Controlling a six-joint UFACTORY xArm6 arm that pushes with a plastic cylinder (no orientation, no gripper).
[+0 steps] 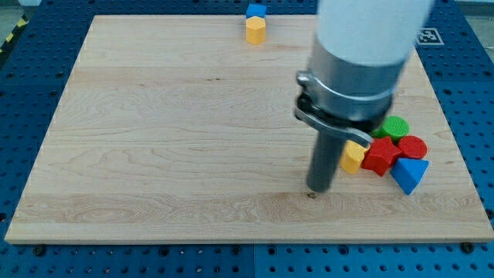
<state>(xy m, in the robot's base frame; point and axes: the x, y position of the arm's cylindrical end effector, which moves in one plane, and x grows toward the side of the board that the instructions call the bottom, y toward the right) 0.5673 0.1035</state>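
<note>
My tip (312, 194) on the wooden desk (154, 139), touching no block, no hand on the rod, nearest the yellow block (353, 157) just to the view's right, red star-like block (380, 156), red cylinder (412, 147), green cylinder (395, 127), blue triangle (409, 174) clustered beyond, blue cube (255, 11) touching yellow hexagonal block (255, 30) at the view's top

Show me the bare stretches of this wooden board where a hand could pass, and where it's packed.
Free: the whole left and centre of the wooden board, from the top-edge pair, blue block against yellow block, down to the bottom edge. Crowded: the lower right, where my tip stands just left of a yellow block, red star-like block, red cylinder, green cylinder and blue triangular block.
</note>
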